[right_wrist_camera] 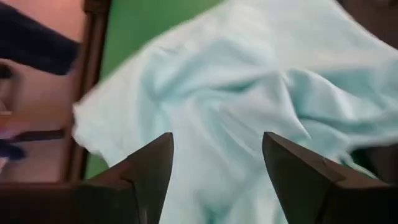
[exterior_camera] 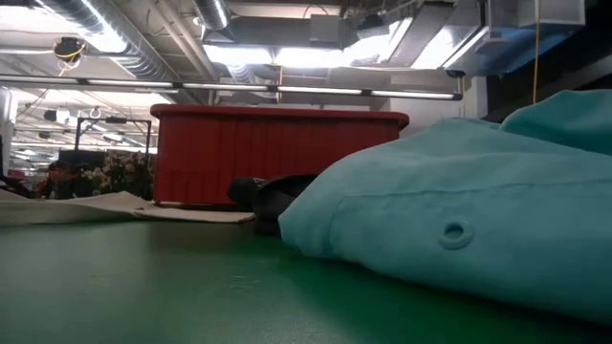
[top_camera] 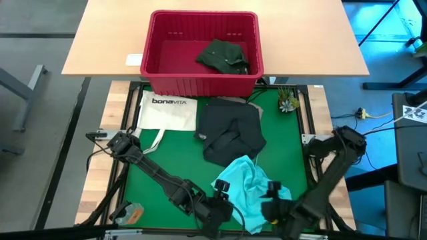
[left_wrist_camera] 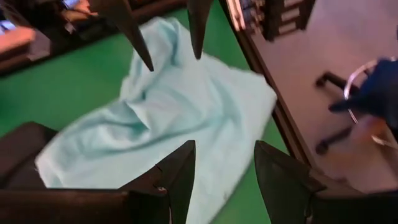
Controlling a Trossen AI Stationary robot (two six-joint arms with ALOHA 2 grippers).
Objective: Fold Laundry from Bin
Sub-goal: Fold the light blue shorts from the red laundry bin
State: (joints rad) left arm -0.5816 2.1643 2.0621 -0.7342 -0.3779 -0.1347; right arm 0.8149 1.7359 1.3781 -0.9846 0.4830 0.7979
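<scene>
**Operator:** Report the state and position of each end effector.

**Technician:** The left end effector (top_camera: 223,200) is released, its fingers spread with nothing between them. It sits at the near edge of the surface (top_camera: 167,150), against the left margin of the turquoise garment (top_camera: 248,187). The right end effector (top_camera: 272,205) is also released and empty, at the same near edge, over the garment's right margin. The two face each other across the cloth.

**Operator:** Where does the garment lie from them?

**Technician:** It lies between both and runs away from them toward the far edge. Its long axis appears to run from the near-right corner up toward the dark grey garment (top_camera: 230,133) at the surface's centre, and its far end touches or overlaps that grey cloth. Neither arm is clearly nearer; each is just beside its own margin.

**Operator:** And the remaining items?

**Technician:** The bin (top_camera: 200,83) stands at the far edge with the dark green garment (top_camera: 223,57) inside. The tote bag (top_camera: 170,112) lies toward the far-left corner, well apart from both arms.
</scene>
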